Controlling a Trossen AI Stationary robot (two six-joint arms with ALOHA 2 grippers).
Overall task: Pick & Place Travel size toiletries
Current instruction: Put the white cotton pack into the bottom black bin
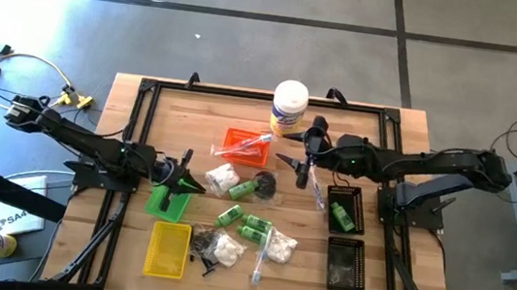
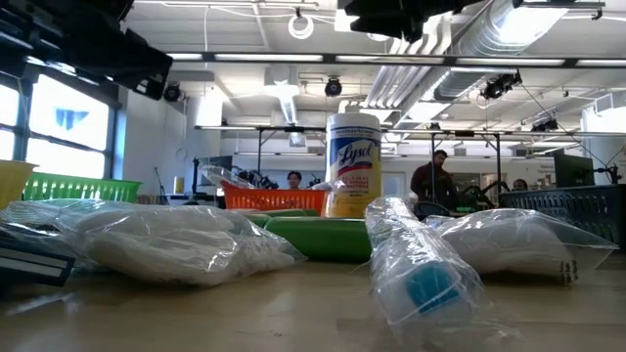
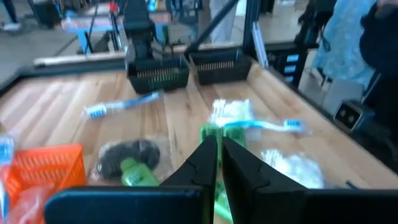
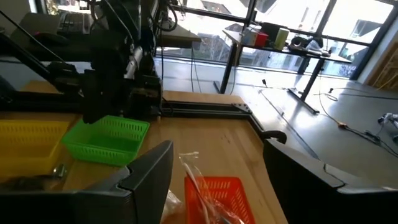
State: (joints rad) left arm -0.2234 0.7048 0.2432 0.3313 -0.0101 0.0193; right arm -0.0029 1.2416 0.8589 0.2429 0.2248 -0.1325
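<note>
A pale wooden tabletop (image 1: 131, 238) fills the frame's middle. On it lie an orange mesh tray (image 1: 242, 144), a green mesh tray (image 1: 169, 202), a yellow mesh tray (image 1: 168, 249), two black mesh trays (image 1: 344, 263) at right, a white canister (image 1: 289, 106), and scattered bagged toiletries (image 1: 231, 217) at centre.

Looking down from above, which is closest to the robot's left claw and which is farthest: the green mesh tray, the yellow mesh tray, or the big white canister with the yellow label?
From the left claw, shut, at the table's left:
1. Green mesh tray, right under and beside the claw.
2. Yellow mesh tray, at the near left edge.
3. Big white canister with the yellow label, at the far middle edge.
</note>
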